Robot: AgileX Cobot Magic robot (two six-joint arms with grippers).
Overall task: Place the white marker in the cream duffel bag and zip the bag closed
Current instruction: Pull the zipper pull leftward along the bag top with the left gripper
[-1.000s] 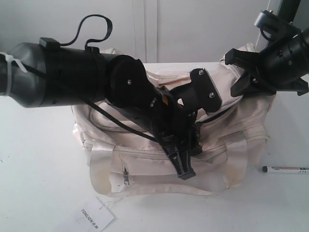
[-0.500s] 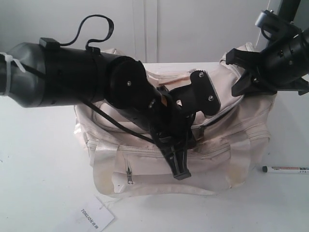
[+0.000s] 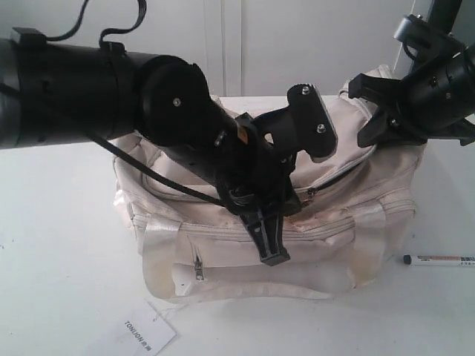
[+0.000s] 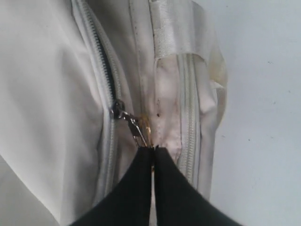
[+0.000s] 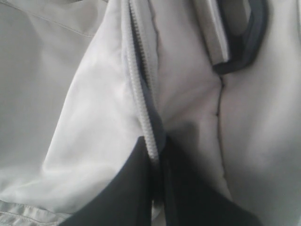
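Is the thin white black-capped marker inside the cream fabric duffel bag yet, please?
Out: the thin white marker lies on the white table beside the cream duffel bag.

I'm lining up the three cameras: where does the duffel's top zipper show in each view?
Exterior view: the top zipper curves along the top of the cream duffel bag.
Left wrist view: the top zipper ends at the gold ring pull, pinched by the left gripper.
Right wrist view: its teeth run between the shut fingers of the right gripper.
Shared landmark: the bag's cream fabric beside the zipper.
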